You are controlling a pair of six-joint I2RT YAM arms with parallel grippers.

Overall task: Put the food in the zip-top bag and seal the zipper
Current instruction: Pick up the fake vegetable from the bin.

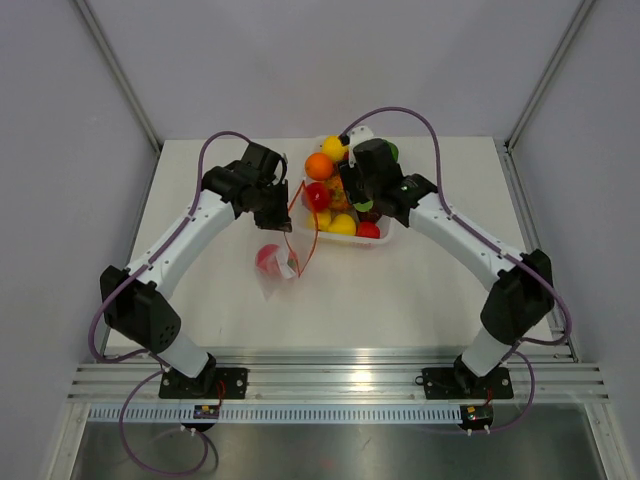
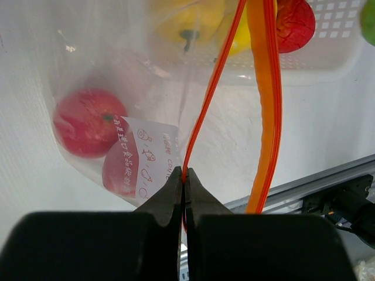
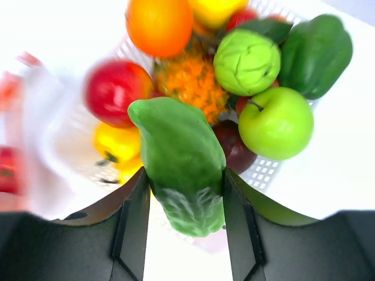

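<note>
Item: green vegetable (image 3: 176, 146), glossy, likely light and slippery; your right hand (image 3: 184, 175) clamped its middle, above the tray (image 3: 266, 172). Item: bag (image 2: 88, 58), limp, crinkly; your left hand (image 2: 183, 175) pinched its zipper (image 2: 263, 117), red fruit (image 2: 85, 123) inside, beyond that hand.

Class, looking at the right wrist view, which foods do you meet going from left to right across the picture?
red fruit → green leafy vegetable → green apple → green bell pepper
</note>
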